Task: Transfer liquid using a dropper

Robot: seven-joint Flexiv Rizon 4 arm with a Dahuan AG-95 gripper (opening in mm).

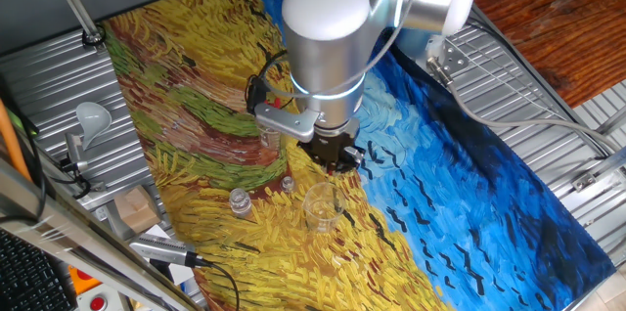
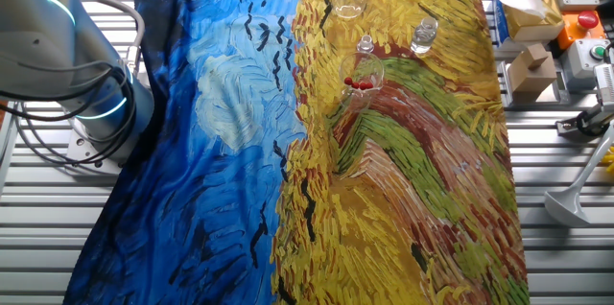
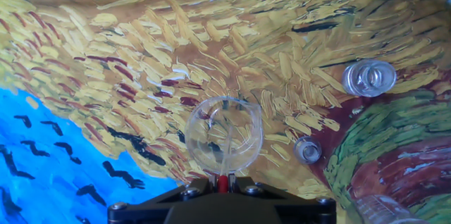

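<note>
Painted cloth (image 1: 196, 115) over slatted metal table (image 1: 548, 106); fingers' (image 3: 223, 182) grip state unclear.

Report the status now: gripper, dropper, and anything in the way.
Gripper shut on dropper, red bulb showing between the fingers. Tip points down into the clear beaker. Two small glass vials stand apart to the side, not in the way.

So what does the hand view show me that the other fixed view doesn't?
Hand view only: the pincer holding a dropper, its clear stem pointing down into the beaker. Other fixed view only: the glass of spare red-bulbed droppers and the robot base. Both: that beaker, two small vials and the painted cloth.
</note>
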